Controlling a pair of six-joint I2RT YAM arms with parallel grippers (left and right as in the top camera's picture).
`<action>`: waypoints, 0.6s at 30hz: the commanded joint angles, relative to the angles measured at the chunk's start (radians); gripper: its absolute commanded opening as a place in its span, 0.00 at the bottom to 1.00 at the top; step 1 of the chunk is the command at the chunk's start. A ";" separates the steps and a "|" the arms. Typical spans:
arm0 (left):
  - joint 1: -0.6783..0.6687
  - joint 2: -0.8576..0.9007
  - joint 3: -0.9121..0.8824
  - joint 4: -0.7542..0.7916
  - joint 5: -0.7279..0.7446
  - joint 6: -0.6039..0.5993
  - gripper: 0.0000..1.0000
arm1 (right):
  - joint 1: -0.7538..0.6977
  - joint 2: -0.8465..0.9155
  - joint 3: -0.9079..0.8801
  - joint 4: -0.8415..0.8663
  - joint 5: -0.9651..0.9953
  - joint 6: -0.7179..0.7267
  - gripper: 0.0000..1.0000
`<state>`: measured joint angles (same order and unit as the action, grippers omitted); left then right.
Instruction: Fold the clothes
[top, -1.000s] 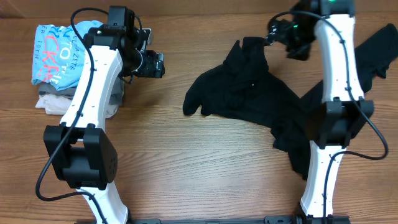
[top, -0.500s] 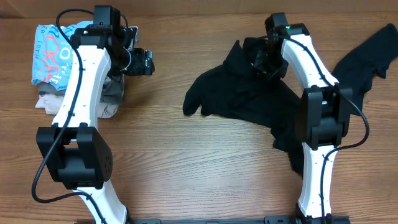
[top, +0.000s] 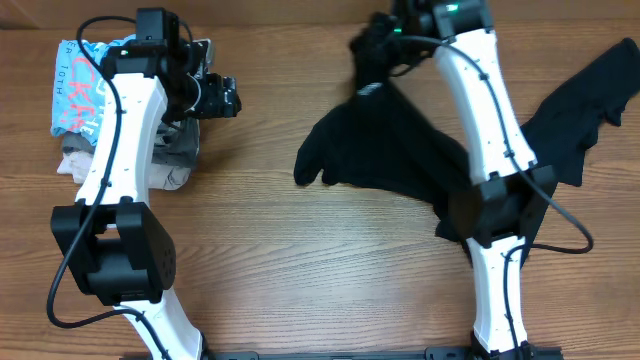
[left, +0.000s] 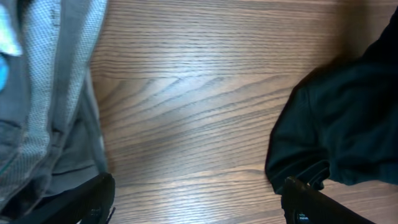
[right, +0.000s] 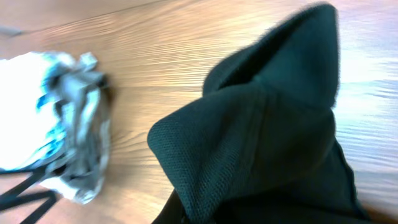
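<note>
**Right gripper** (top: 375, 45). Cloth covers its fingers in both views, so the gap cannot be read directly. The black garment (top: 390, 150) tents up to the gripper in a peak. From this, the jaws are judged closed on a pinch of fabric near the collar edge. A small white tag (top: 366, 90) shows just below the gripper, on the raised part. From there the garment falls away toward the robot's base and spreads over the wooden table (top: 300, 270). One sleeve end reaches toward the left arm's side.

**Handling (judged).**
- The garment is a light, limp knit, and the wrist view shows a fine pebbled weave.
- It looks matte, neither slippery nor fragile.
- It holds no shape of its own, so a single pinch drags and bunches it.
- Take hold where the cloth is doubled: collar, shoulder seams or hem corners. Two holding points are preferable.

**Left gripper** (top: 222, 96). Its fingers (left: 93, 199) are spread wide, with only bare wood between them. Just beside it, on its left, lies a stack of folded garments (top: 180, 150) in grey mesh-textured cloth, with a light-blue shirt (top: 75, 85) on top. On its right, apart from it, lies the sleeve end of the black garment.

**Second black garment** (top: 590, 95). It lies crumpled well to the right of the right gripper, beyond the right arm.
</note>
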<state>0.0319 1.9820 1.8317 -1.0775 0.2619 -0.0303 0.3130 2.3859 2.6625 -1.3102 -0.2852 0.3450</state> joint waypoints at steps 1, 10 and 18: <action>0.003 -0.006 0.025 0.001 0.019 0.008 0.88 | 0.051 -0.039 0.108 0.003 0.010 0.016 0.04; 0.003 -0.006 0.024 0.001 0.020 0.031 0.88 | 0.057 -0.060 0.383 -0.016 -0.010 0.019 0.04; 0.003 -0.006 0.024 0.002 0.020 0.031 0.88 | 0.100 -0.171 0.423 -0.050 0.059 0.022 0.04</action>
<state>0.0372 1.9820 1.8317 -1.0775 0.2623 -0.0196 0.3931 2.3089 3.0409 -1.3548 -0.2798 0.3660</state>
